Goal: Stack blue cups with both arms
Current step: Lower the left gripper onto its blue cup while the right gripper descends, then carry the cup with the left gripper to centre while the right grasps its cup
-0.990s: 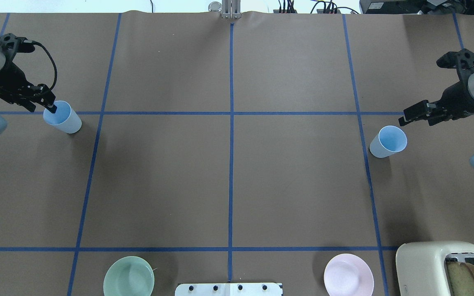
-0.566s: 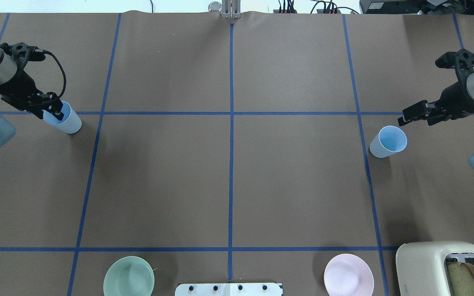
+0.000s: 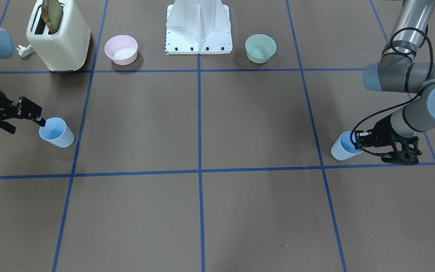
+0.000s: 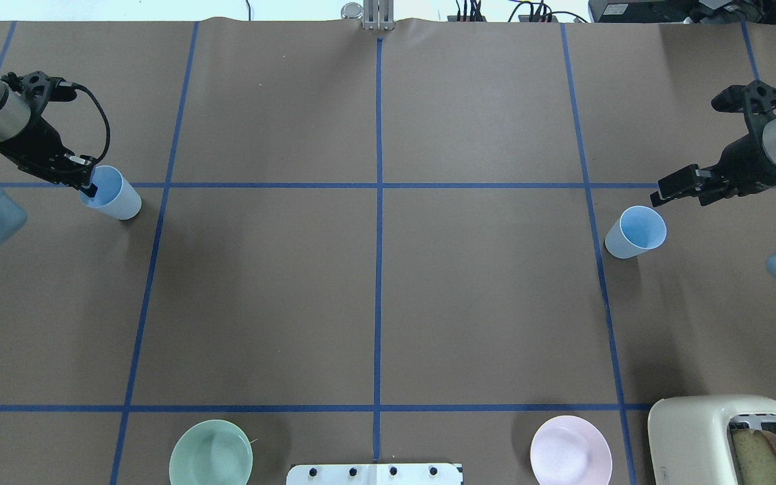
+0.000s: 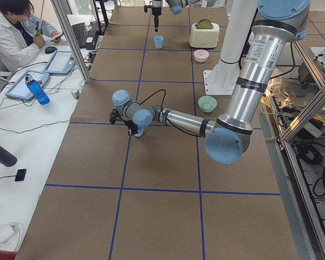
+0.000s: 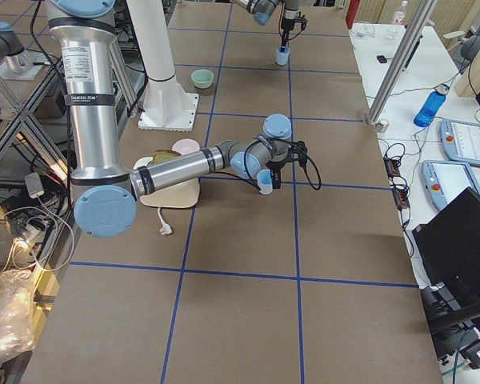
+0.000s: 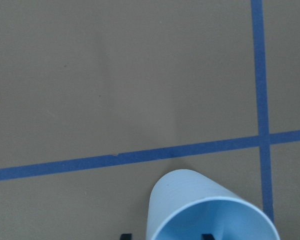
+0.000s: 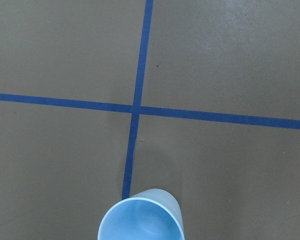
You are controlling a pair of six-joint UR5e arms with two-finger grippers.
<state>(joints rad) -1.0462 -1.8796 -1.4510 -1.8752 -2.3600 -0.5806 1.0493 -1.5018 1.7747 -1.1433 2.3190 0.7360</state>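
Observation:
One blue cup [image 4: 115,199] stands upright at the table's far left; it also shows in the front view [image 3: 340,150] and the left wrist view [image 7: 210,212]. My left gripper [image 4: 88,185] straddles this cup's wall, one fingertip [image 7: 206,236] inside and one outside, with a gap still between them. The other blue cup [image 4: 636,232] stands upright at the far right and shows in the right wrist view [image 8: 141,217]. My right gripper [image 4: 663,195] is open and empty, just behind and above this cup's rim, not touching it.
A cream toaster [image 4: 725,438] with bread stands at the near right corner. A pink bowl [image 4: 570,450] and a green bowl [image 4: 210,453] flank the white pedestal [image 3: 198,26]. Blue tape lines grid the brown table. An operator [image 5: 13,32] sits at the far side.
My left gripper has moved right and down onto the left cup's rim, and that cup has shifted slightly right. The right gripper has barely moved.

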